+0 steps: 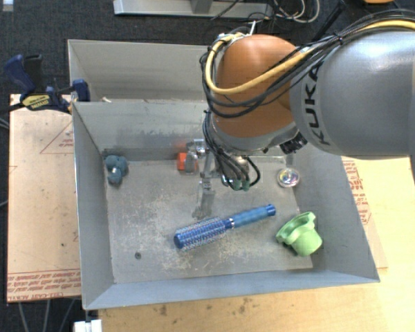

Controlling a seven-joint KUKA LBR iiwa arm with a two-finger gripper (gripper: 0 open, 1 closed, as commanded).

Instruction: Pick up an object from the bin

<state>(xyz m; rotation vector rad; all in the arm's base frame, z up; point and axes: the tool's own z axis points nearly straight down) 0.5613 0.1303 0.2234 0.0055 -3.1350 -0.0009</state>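
My gripper [205, 208] hangs under the arm's orange cover in the middle of the bin, its tip just above the bristle end of a blue hairbrush [221, 228]. The brush lies flat on the bin floor, handle pointing right and slightly away. A small orange-red thing [183, 160] sits just left of the gripper near the back wall. Nothing shows in the gripper's grasp.
A green plastic piece [299, 234] lies at the front right of the bin. A small shiny round thing [287, 178] rests to the right, under the arm. A blue-grey lump [115, 169] sits at the far left by the wall.
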